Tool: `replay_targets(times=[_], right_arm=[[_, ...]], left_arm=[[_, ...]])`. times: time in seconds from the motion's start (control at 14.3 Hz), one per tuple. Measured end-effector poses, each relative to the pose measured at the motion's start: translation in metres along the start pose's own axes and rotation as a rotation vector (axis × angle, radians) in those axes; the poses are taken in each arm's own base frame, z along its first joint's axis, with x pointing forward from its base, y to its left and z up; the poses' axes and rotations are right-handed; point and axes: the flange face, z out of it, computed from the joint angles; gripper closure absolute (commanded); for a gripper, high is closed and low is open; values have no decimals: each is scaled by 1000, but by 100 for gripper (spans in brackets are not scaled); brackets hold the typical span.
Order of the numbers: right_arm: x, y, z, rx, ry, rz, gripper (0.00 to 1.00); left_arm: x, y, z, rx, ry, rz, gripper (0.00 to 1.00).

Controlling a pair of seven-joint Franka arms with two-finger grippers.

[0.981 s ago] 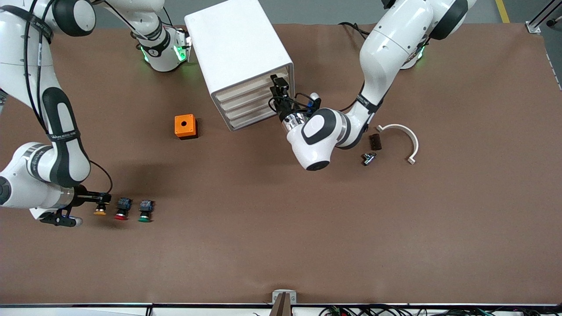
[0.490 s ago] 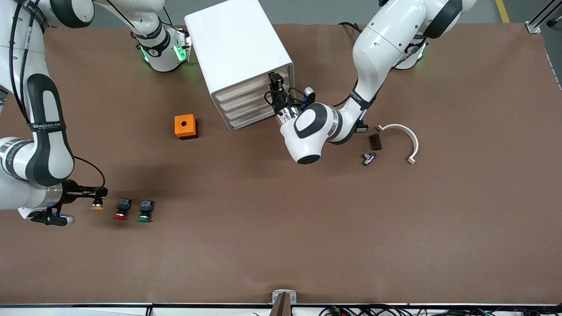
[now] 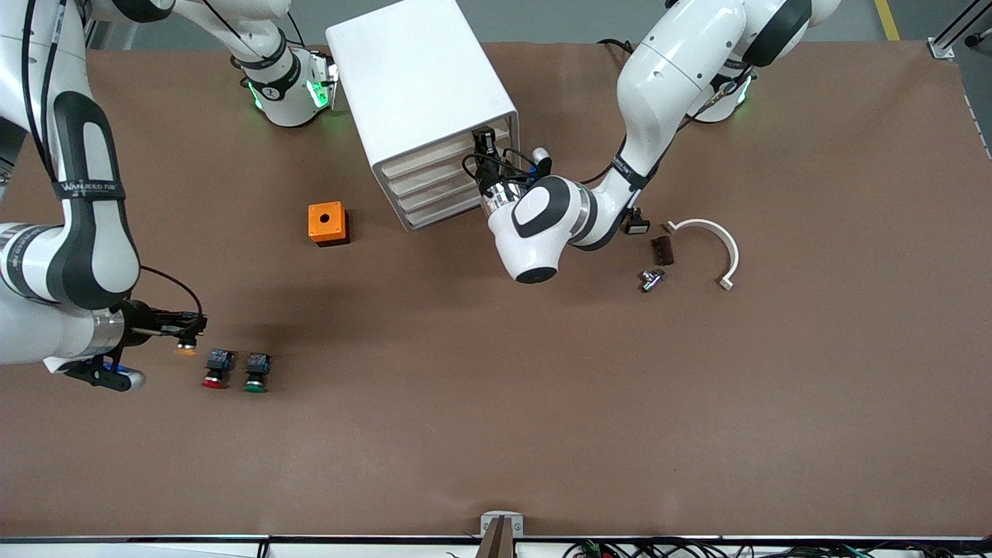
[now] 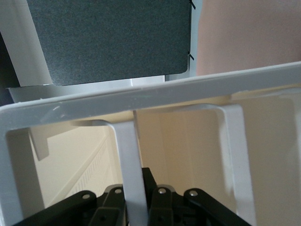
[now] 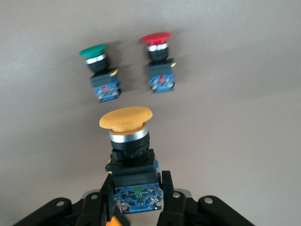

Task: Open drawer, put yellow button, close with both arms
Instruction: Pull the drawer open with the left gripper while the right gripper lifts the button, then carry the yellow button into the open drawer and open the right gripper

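Brown tabletop, right tool [image 3: 186, 332] gripping yellow button [image 5: 125, 118] aloft, left tool [image 3: 482, 146] clamped on drawer [image 4: 141, 96] handle

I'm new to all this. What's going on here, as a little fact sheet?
Left hand: shut on the handle of the top drawer of the white cabinet
Drawer: not yet pulled out
Right hand: shut on the yellow button, lifted off the table
Lying on table: red button beside green button
Elsewhere: orange box toward the right arm's end; white curved piece toward the left arm's end
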Motion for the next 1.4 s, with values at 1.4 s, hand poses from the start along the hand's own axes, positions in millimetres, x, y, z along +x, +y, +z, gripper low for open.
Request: replay_targets(times=[1.4], right_arm=[[-189,-241,-77,-13,-21,394,100]], left_arm=[[80,16,-155,-41,-271,-9,79]])
